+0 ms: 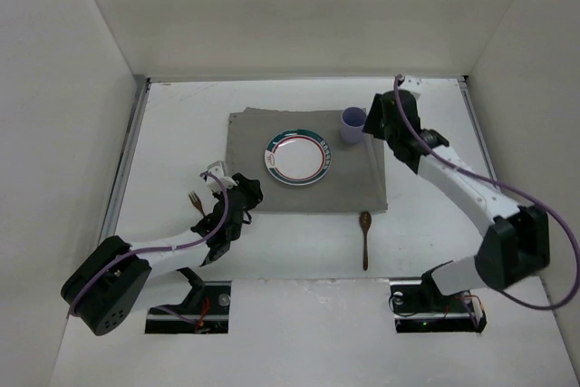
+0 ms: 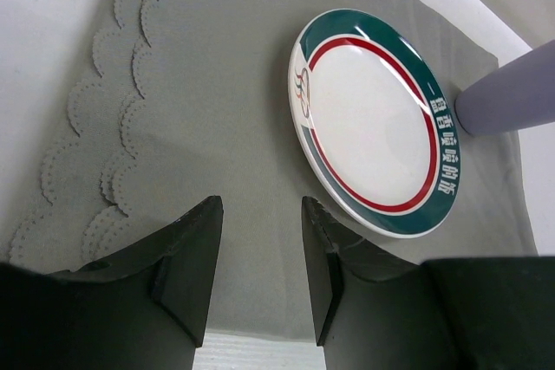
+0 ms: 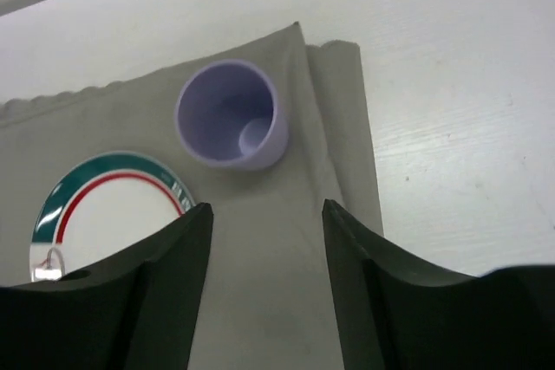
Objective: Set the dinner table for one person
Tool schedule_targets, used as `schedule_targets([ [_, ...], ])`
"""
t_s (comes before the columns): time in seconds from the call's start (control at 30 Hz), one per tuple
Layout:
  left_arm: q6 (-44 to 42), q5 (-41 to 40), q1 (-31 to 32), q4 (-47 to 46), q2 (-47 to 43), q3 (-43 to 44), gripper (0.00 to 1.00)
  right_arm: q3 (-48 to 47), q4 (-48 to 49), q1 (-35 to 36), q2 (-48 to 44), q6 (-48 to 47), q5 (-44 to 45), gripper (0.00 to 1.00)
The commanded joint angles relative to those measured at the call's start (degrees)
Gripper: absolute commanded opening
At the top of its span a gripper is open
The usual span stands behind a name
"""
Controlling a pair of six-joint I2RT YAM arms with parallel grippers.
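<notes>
Dinner table [image 1: 181, 133] bears mat [image 1: 254, 165], plate [image 1: 297, 158], cup [image 1: 352, 126] (right gripper [image 3: 265, 207] gaping nearby)

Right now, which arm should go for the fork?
Left. The fork lies on the dinner table just left of the mat, close to the left gripper, which is open and empty. The right gripper is open by the cup, at the mat's far right corner.

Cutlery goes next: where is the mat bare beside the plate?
Free: the mat strip left of the plate, and the strip right of it, nearer than the cup. Crowded: the far right corner, with cup and right gripper; the left gripper hangs at the near left corner.
</notes>
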State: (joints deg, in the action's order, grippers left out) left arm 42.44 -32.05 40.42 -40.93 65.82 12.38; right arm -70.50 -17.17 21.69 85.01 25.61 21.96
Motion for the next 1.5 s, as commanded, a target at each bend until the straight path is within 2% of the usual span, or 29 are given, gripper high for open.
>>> schedule_targets([
  [0.0,0.3,-0.5,0.2,-2.4,-1.3,0.5,0.39,11.4,5.4,4.4,-8.4,2.5,2.9,0.57],
  [0.07,0.3,-0.5,0.3,-2.1,-0.7,0.8,0.38,18.8,5.4,6.5,-12.9,5.7,2.9,0.46],
  [0.17,0.3,-0.2,0.9,-1.9,-0.5,1.2,0.37,28.0,2.1,10.6,-19.1,11.8,3.1,0.21],
  [0.23,0.3,-0.3,1.1,-1.8,-0.2,1.5,0.37,33.2,-1.9,13.9,-23.7,17.2,2.7,0.1],
  [0.27,0.3,-0.2,1.1,-1.8,-0.1,1.6,0.37,34.6,-3.5,15.3,-25.3,18.9,2.4,0.09],
  [0.37,0.3,-0.3,1.5,-1.8,-0.3,1.6,0.36,37.2,-11.5,20.9,-29.0,24.1,2.1,0.1],
  [0.43,0.2,-0.6,1.5,-1.8,-0.3,1.7,0.36,37.5,-15.3,24.1,-29.3,27.1,1.6,0.18],
  [0.57,0.3,-0.3,1.5,-1.8,-1.0,1.2,0.36,37.1,-18.1,27.9,-26.1,29.9,1.2,0.32],
  [0.67,0.0,-0.6,1.5,-1.8,-1.4,1.2,0.37,37.0,-18.3,28.5,-22.4,30.5,0.8,0.34],
  [0.87,0.2,-0.6,1.5,-1.5,-1.7,1.1,0.37,35.4,-21.6,29.1,-18.7,32.6,1.9,0.33],
  [1.23,0.6,-0.2,1.5,-1.5,-1.4,1.1,0.37,33.9,-20.5,30.1,-15.1,32.1,-3.7,0.29],
  [1.37,0.6,-0.2,1.1,-1.5,-1.9,0.7,0.37,33.0,-20.2,30.6,-10.9,32.1,-4.0,0.24],
  [1.47,0.6,-0.2,1.5,-1.5,-2.3,0.7,0.37,31.8,-20.6,32.0,-9.9,32.2,-2.9,0.16],
])
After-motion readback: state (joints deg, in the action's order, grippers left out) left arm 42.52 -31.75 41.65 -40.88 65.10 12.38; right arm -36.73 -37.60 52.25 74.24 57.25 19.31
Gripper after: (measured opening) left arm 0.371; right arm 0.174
